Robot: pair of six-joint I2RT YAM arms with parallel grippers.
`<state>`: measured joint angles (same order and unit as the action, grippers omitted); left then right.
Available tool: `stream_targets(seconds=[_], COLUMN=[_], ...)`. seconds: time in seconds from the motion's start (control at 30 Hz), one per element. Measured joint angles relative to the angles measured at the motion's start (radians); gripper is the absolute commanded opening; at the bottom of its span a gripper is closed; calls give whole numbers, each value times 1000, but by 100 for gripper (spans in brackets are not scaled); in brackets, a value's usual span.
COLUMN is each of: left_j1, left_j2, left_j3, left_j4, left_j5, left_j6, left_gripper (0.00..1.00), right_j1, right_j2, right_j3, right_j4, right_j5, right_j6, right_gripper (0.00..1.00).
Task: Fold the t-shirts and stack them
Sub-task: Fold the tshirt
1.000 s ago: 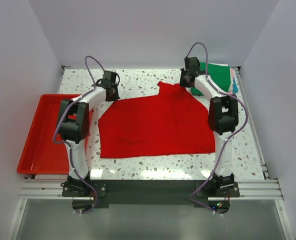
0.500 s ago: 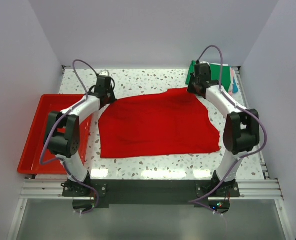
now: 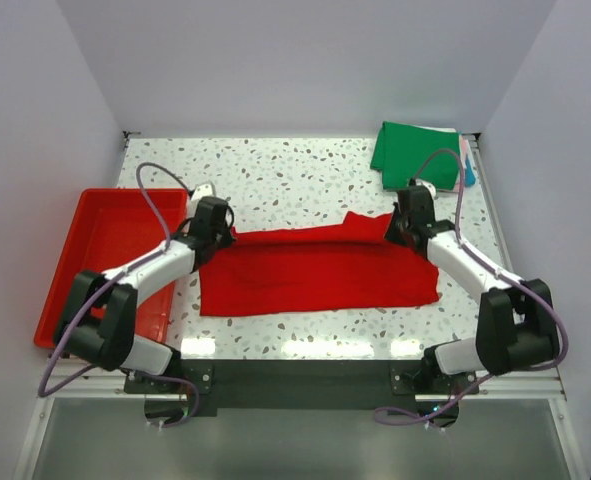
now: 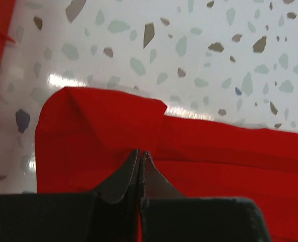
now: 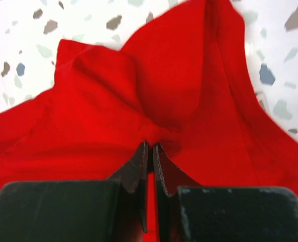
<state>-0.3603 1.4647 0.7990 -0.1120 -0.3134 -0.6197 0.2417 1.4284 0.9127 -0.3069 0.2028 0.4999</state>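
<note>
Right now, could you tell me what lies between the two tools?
In the top view, only the red t-shirt stretches between the left tool and the right tool, each pinching its edge.

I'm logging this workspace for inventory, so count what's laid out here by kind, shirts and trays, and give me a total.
T-shirts: 2 (red t-shirt, green t-shirt)
Trays: 1 (red tray)
Total: 3, leaving out the coloured edges beside the green one, too small to count.
</note>
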Motion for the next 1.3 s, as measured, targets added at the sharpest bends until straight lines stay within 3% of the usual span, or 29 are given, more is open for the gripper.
stream_targets(seconds=[0.03,0.07,0.17,0.2,0.27,0.43,0.67,0.93,1.3], left_j1=[-8,-17,-27,-27,-27,-27,-29,-29,-51], left_j2=[-25,-56,-131,-149,-177,-222,-183,16,233], left_j3=[-35,-77,-190,-221,-262,-259,-109,74,212], left_j4=[10,14,34,41,45,48,37,-36,-168], left_j5=[-6,-12,-24,-26,-30,-32,-35,-62,-142], left_j6=[-19,-39,-90,-101,-124,-129,-109,-85,-99], left_gripper=[0,12,44,49,56,56,54,50,50], right_j1=[0,0,0,0,-1,0,25,61,90], right_j2=[-29,-61,-148,-163,-177,-158,72,272,295], right_j3=[-43,-90,-210,-230,-237,-156,71,178,189], right_j4=[8,23,30,25,16,17,39,29,30], right_j5=[-6,-12,-19,-19,-19,-55,-80,-73,-61], right_j6=[11,23,47,50,51,31,-19,-54,-60], right_gripper=[1,14,32,41,46,47,48,48,46])
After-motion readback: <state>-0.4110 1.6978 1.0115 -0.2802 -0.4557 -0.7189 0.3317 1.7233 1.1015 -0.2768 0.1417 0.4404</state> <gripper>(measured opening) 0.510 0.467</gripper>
